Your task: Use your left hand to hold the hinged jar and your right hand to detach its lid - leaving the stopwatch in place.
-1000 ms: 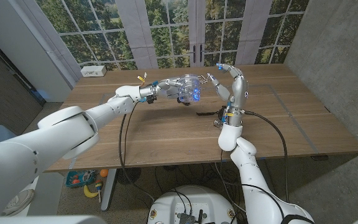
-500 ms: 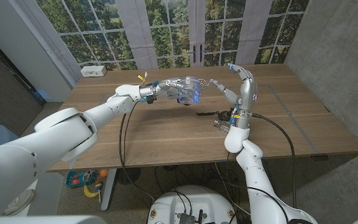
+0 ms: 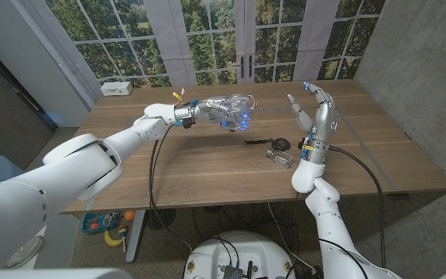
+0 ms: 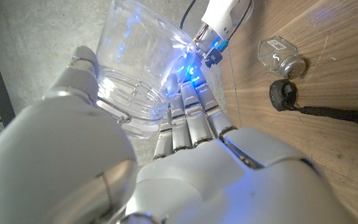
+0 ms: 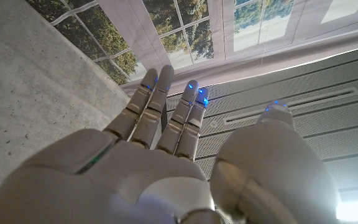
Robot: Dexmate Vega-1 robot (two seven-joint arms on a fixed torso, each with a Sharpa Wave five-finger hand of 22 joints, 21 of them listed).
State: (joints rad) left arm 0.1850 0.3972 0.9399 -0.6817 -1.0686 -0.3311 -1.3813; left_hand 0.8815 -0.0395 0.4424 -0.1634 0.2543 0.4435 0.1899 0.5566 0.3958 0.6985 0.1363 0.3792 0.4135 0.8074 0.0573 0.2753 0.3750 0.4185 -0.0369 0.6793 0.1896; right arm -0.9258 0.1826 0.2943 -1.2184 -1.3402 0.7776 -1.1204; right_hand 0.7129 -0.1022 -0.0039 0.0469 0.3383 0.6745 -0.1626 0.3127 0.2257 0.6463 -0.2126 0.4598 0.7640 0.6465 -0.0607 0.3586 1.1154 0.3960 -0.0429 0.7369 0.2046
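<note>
Partly hidden by left hand (image 3: pixel 211 108), clear jar (image 3: pixel 238 110), hinge indistinct

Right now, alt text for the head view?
The left hand holds a clear jar above the wooden table. The right hand is raised apart from it, fingers spread and empty. A black stopwatch and a small glass jar lie between them.

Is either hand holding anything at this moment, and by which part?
The left hand grips the clear jar around its body, lifted off the table. The right hand holds nothing, fingers spread.
</note>
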